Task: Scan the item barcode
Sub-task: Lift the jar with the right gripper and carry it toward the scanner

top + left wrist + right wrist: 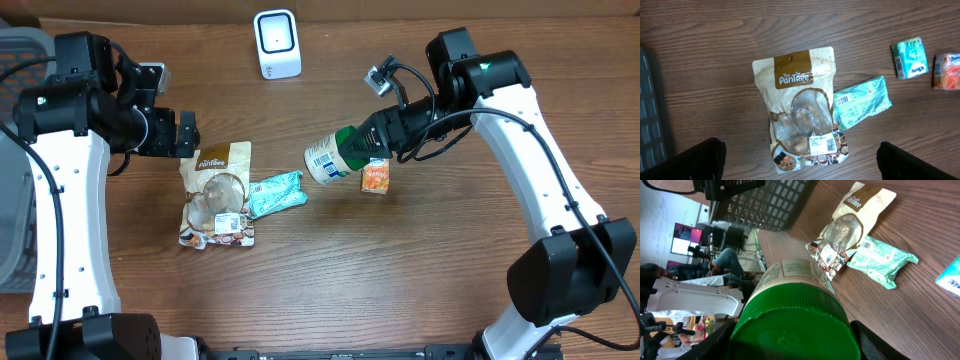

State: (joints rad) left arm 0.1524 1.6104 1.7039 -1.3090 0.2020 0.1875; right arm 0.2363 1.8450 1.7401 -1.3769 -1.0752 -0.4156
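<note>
Stock on the near half of the table [400, 290]: brown snack pouch [218, 195] lying flat, with a teal packet [275, 193] touching its right edge. Left gripper [186, 134] hangs just beyond the pouch, jaws spread wide, nothing in them. Mid-table: green-lidded jar [335, 157], the item in hand, tipped on its side and, as far as we can tell, clear of the wood. Right gripper [362, 141] is clamped round its lid end, and an orange packet [376, 177] lies just beside. Far edge: white scanner [277, 43], well apart from the jar. We judge the pickup done; carrying the jar over and turning its label to the scanner remain.
</note>
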